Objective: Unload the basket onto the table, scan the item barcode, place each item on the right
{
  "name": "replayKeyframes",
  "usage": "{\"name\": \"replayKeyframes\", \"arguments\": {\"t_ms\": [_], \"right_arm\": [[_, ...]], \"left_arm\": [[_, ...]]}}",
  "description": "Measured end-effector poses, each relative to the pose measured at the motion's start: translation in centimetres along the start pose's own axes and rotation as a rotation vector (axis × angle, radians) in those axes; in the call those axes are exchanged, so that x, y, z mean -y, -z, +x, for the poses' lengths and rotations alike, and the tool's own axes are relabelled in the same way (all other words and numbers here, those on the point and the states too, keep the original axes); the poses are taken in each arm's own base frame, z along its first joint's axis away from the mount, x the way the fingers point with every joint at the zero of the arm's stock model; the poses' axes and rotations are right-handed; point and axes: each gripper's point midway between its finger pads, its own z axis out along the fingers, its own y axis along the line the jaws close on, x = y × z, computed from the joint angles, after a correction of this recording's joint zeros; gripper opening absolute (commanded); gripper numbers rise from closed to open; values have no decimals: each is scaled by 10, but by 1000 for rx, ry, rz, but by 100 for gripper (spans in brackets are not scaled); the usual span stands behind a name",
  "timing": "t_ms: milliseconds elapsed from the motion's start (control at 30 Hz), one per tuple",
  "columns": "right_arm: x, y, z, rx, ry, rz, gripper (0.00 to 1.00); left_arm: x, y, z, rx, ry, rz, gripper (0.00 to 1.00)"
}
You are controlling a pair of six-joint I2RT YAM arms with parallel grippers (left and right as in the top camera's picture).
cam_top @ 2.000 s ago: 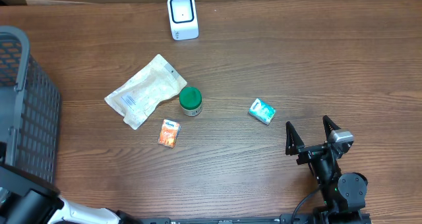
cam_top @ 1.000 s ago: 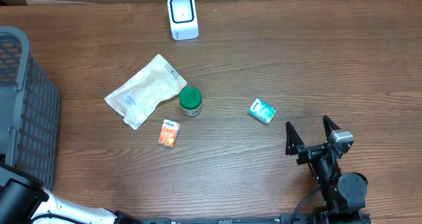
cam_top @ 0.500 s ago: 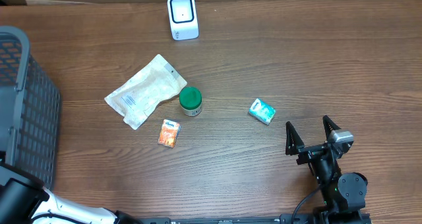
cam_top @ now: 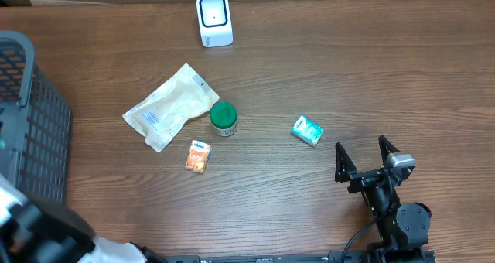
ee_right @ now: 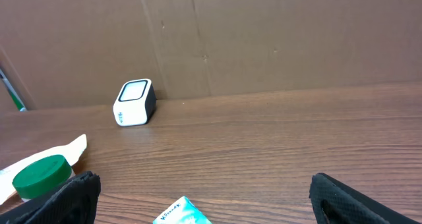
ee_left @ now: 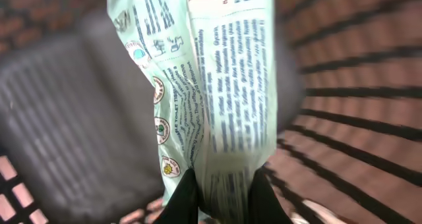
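1. A brown wooden bench [cam_top: 348, 70] is backed by a cardboard wall [ee_right: 264, 33]; a white scanner [cam_top: 214, 19] stands at the far edge, and a grey basket [cam_top: 35, 116] sits at the left end.
2. The left tool [ee_left: 223, 199] is closed on one edge of a pale green printed packet [ee_left: 217, 85], which is seen against the basket's mesh in the left wrist view; this packet is judged to be the item to scan; the right tool [cam_top: 360, 148] is spread wide, holds nothing and rests near the front right corner.
3. Part of a barcode can be made out on the face shown; the face bearing it should be turned towards the scanner window.
4. The packet looks soft and is pinched at one edge only, so sagging or swinging is likely; a slow, straight lift clear of the basket rim is advised.
5. The route to the scanner passes near a white pouch [cam_top: 172, 107] and a green-lidded jar [cam_top: 223, 117]; height should be allowed so that neither is brushed; the packet is best presented flat and steady before the window.
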Motion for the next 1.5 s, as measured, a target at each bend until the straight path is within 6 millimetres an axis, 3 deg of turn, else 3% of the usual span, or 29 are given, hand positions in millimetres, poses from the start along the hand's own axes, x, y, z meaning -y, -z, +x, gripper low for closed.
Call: {"name": "replayKeyframes", "arguments": {"t_ms": [100,233,367,467,600,733,967,1100,1267,1400,1500], "right_arm": [[0,0,0,0,-1,0,100],[0,0,0,0,-1,0,100],[0,0,0,0,0,0,100],[0,0,0,0,0,0,100],[0,0,0,0,0,0,100],[0,0,0,0,0,0,100],[0,0,0,0,-1,0,100],[0,0,0,0,0,0,100],[0,0,0,0,-1,0,100],[0,0,0,0,-1,0,100],[0,0,0,0,-1,0,100]], "left_arm": [[35,53,6,110,-75,101,4],[77,114,36,196,-193,232,4],[96,153,72,227,-301,293,4],[105,169,104,201,-386,320,4],[108,172,145,109,-501,316,4],[106,166,171,33,-575,289,4],[111,128,209,-73,-675,230,4],[111,112,217,-101,-691,209,4],[118,111,217,-86,-733,238,7],[119,112,217,-100,-776,264,18],[116,118,204,-85,-761,273,32]]}}
